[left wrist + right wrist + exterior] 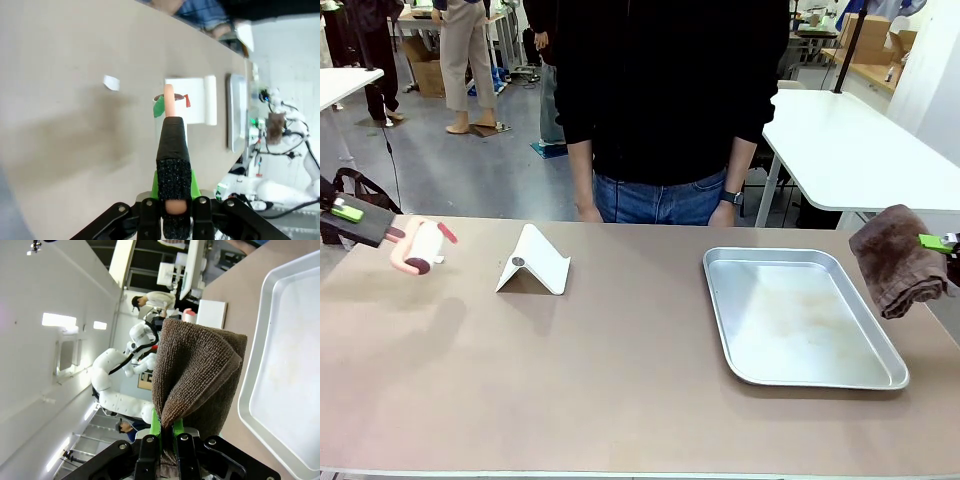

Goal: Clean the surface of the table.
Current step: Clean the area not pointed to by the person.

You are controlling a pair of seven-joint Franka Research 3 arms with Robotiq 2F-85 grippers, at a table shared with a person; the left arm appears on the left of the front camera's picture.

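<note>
The brownish-tan table (pixel 620 390) stretches across the front view. At its far left, my left gripper (pixel 365 222) is shut on the pink handle of a lint roller (pixel 420 246) held well above the tabletop. In the left wrist view the handle (pixel 169 97) pokes out past my shut gripper (pixel 170 125). At the right edge, my right gripper (pixel 942 243) is shut on a folded brown cloth (pixel 900 260) hanging beside the tray. The right wrist view shows the cloth (pixel 195 365) clamped between the green pads of that gripper (pixel 167 432).
A silver metal tray (pixel 800 370) lies right of centre. A white folded stand (pixel 533 264) sits left of centre. A small white scrap (pixel 111 82) lies on the table (pixel 65 115). A person stands at the far edge, hands (pixel 588 212) near it.
</note>
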